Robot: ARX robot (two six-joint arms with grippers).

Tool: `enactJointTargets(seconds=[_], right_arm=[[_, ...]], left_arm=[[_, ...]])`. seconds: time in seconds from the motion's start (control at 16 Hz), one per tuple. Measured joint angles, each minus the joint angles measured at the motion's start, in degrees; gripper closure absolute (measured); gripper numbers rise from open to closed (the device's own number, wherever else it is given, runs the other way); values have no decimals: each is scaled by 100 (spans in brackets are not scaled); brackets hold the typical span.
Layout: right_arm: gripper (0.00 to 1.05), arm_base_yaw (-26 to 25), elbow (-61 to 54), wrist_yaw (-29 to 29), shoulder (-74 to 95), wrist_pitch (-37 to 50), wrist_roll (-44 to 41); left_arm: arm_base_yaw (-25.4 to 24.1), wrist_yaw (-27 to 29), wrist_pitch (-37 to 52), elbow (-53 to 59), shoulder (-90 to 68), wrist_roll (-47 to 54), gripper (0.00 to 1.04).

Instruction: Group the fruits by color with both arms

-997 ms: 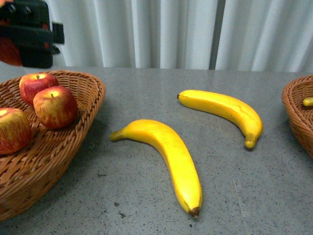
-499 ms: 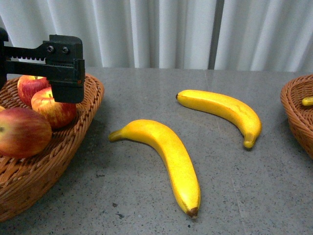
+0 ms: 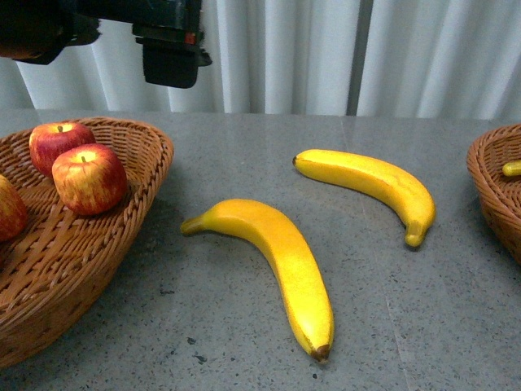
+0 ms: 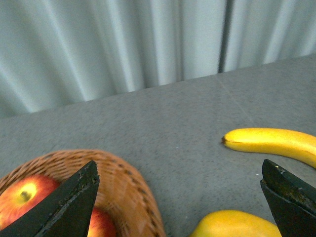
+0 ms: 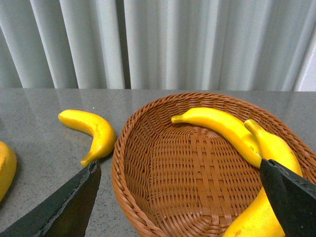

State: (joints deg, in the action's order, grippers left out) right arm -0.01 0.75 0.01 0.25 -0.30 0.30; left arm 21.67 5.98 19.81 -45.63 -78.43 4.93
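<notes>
Red apples (image 3: 89, 177) left, yellow bananas (image 3: 277, 254) centre

Grey table (image 3: 423, 326) under near banana (image 3: 281, 252), far banana (image 3: 370, 183), left basket (image 3: 98, 269), right basket (image 3: 492, 183).

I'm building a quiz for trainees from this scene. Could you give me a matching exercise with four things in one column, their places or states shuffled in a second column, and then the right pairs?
Things:
1. apples
2. nearer banana
3. left gripper
4. right basket

Places or states:
A. open, holding nothing
B. holds bananas
C. in the left basket
D. lying on the table

Pairs: 1-C, 2-D, 3-A, 4-B
</notes>
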Motion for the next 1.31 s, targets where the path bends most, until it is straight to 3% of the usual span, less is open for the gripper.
enactJointTargets(seconds=[0.06,0.25,0.31,0.37,0.5,0.75,1.12,1.25,1.31], right_arm=[[6,0,0,0,0,0,-2],[6,0,0,0,0,2,0],[6,0,0,-2,0,0,0],[6,0,0,0,0,-2,0],[6,0,0,0,0,2,0],[6,0,0,0,0,0,0],[6,0,0,0,0,0,0],[6,0,0,0,0,2,-2],[6,0,0,0,0,0,0]], left_arm=[[44,-398,-369,-330,-282,426,7],[201,-11,-378,-376,-168,474,7],[258,815,863,26,-105,195,17],[144,1259,1554,623,175,-72,28],[-470,1281,2186,1764,951,-358,53],[-962,595,2282,2927,1856,-455,100],[-1637,-20,1775,3956,3414,-474,103],[-2127,-562,1469,4138,3899,-472,103],[-2201,-518,1298,4214,4162,-481,103]])
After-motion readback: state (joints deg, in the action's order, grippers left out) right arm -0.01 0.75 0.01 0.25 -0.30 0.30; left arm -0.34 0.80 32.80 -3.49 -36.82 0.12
